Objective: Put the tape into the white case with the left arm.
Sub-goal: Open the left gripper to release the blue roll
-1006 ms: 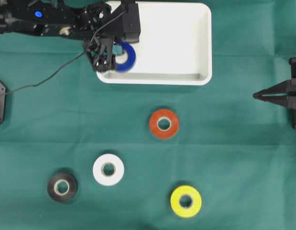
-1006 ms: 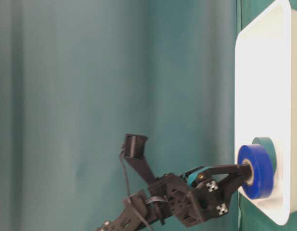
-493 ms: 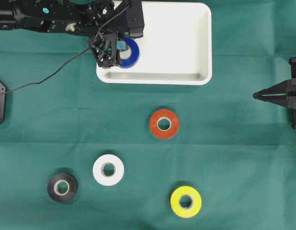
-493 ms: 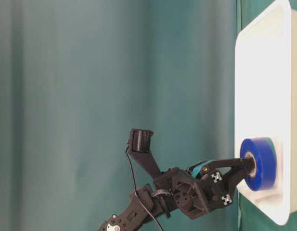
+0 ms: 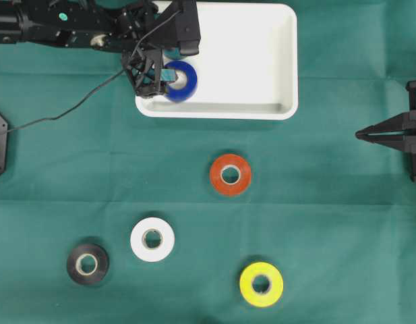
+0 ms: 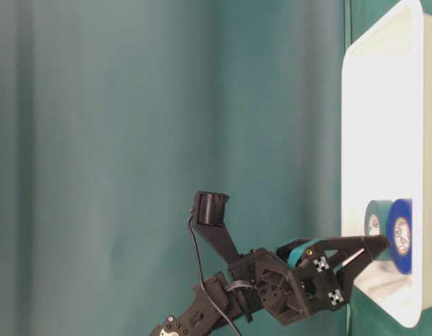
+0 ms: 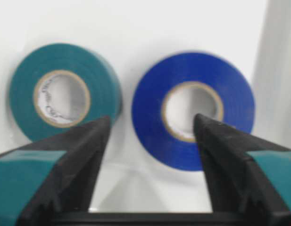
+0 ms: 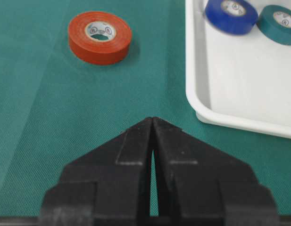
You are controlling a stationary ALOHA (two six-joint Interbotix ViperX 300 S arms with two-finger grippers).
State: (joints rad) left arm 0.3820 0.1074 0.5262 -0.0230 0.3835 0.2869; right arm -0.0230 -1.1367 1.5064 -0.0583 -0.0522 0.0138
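Release step: left claw parted, holding nothing; blue tape in white case, green tape at its 9 o'clock. Next: retract clear.

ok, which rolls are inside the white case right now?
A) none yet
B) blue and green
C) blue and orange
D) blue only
B: the blue roll and the green roll lie side by side on the floor of the white case, seen past the open jaws in the left wrist view; the orange roll lies out on the cloth.
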